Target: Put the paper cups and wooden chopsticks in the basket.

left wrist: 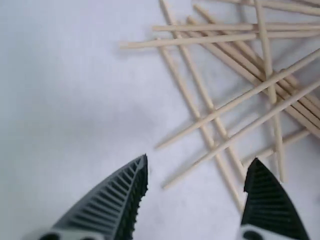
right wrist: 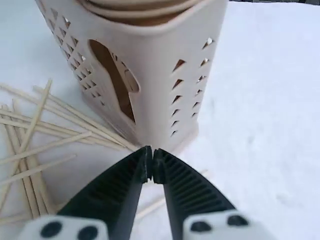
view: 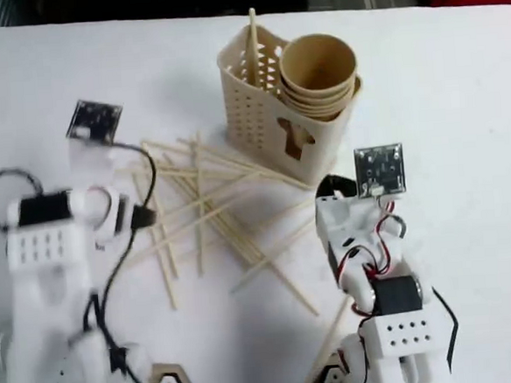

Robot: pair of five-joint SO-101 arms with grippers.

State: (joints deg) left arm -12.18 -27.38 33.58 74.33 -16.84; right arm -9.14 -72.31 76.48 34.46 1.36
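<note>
White table, pretty messy: a loose heap of wooden chopsticks lies flat and criss-crossed mid-table, and a cream perforated basket stands upright at the pile's far edge.

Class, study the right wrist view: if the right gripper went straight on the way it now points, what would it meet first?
Most likely the basket: its lower corner stands directly ahead of the shut right gripper, though the gap between them is hard to judge.

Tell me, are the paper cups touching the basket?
Touching. The high view shows the stacked paper cups sitting inside the basket, with their sides resting against its rim.
</note>
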